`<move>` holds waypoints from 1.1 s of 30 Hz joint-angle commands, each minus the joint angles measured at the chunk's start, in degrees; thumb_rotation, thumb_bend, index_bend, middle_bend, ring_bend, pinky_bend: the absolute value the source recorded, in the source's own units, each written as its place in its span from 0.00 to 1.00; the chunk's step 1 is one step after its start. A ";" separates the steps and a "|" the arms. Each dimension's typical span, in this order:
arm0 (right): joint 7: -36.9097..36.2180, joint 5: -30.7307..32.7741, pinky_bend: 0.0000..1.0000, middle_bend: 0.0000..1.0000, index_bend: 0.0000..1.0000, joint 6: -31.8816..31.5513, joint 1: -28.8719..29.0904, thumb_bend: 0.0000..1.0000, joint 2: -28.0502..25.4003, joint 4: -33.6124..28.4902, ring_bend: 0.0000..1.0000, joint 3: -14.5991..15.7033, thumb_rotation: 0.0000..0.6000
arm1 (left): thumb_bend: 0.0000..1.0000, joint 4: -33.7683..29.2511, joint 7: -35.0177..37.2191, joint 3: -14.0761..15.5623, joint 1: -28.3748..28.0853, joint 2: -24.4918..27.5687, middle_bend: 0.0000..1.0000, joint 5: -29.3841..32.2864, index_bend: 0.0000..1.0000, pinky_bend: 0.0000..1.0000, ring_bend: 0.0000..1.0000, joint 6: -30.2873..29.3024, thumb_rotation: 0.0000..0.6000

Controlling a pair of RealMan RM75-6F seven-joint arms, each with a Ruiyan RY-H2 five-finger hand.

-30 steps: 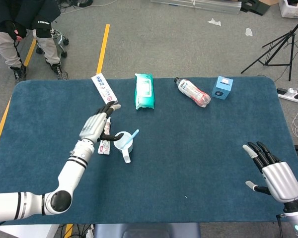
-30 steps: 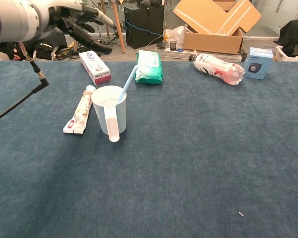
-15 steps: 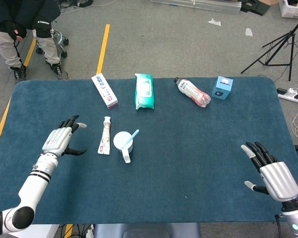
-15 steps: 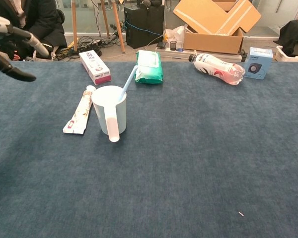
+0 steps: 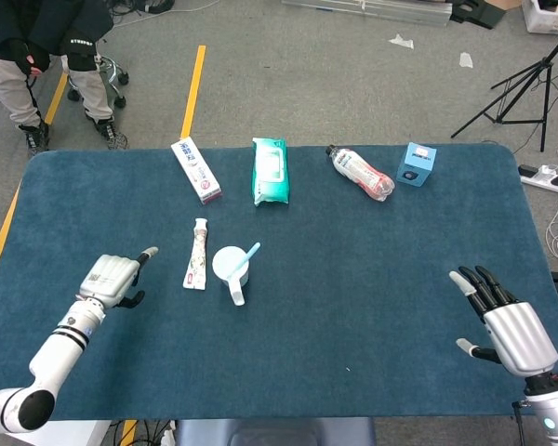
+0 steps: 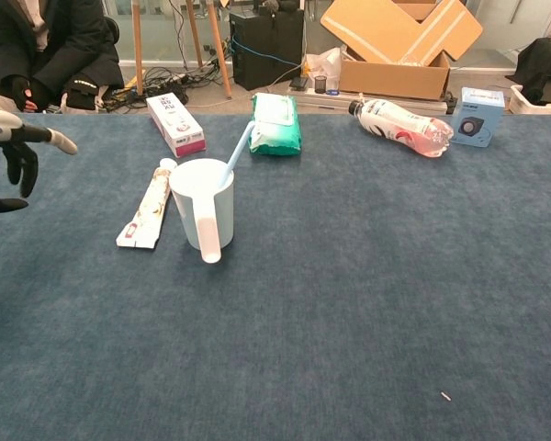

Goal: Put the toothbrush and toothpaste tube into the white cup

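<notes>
Blue felt-covered desk point(image 5: 353, 307): carries all items listed.

White plastic cup with handle point(image 5: 231, 267): upright, left of centre; handle toward the near edge. Light-blue toothbrush point(image 5: 248, 254): standing in the cup, leaning right and far, head above the rim.

White toothpaste tube with pink print point(image 5: 196, 254): lying flat on the desk just left of the cup, outside it, cap toward the far side.

White and magenta toothpaste carton point(image 5: 195, 169), green wet-wipe pack point(image 5: 269, 170), clear plastic bottle with pink label point(image 5: 360, 172), small blue box point(image 5: 416, 164): in a row along the far edge, left to right.

Left robot hand point(image 5: 112, 279): near left, well apart from the tube, holding nothing; one finger extended, the others curled in.

Right robot hand point(image 5: 504, 322): near right corner, fingers spread apart, empty.
</notes>
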State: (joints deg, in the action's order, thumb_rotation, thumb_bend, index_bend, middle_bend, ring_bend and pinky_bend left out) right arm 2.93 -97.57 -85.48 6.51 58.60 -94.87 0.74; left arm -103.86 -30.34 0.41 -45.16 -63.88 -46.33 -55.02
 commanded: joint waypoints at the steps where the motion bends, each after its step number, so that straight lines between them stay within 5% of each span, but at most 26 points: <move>1: -0.18 0.02 0.42 0.11 0.04 0.03 0.03 0.00 -0.10 0.02 0.06 0.00 1.00 | 0.53 1.49 -2.30 0.65 -0.81 -2.00 0.88 -0.21 0.06 0.70 0.69 -0.48 1.00; 10: -0.84 0.10 0.42 0.11 0.04 0.03 0.07 0.00 -0.37 0.04 0.06 0.02 1.00 | 0.80 4.44 -3.84 1.79 -1.37 -4.69 1.00 -8.42 0.04 0.75 0.79 0.50 1.00; 33: -1.54 -0.20 0.42 0.11 0.04 -0.27 -0.03 0.00 -0.72 0.10 0.06 0.21 1.00 | 0.83 6.38 -3.95 1.51 -1.79 -11.21 1.00 -13.26 0.03 0.75 0.80 3.68 1.00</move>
State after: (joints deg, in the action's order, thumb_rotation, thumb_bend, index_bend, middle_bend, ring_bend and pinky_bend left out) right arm 1.40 -97.77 -85.75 6.48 57.88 -94.78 0.95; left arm -97.49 -34.18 1.98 -46.88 -74.95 -59.70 -51.44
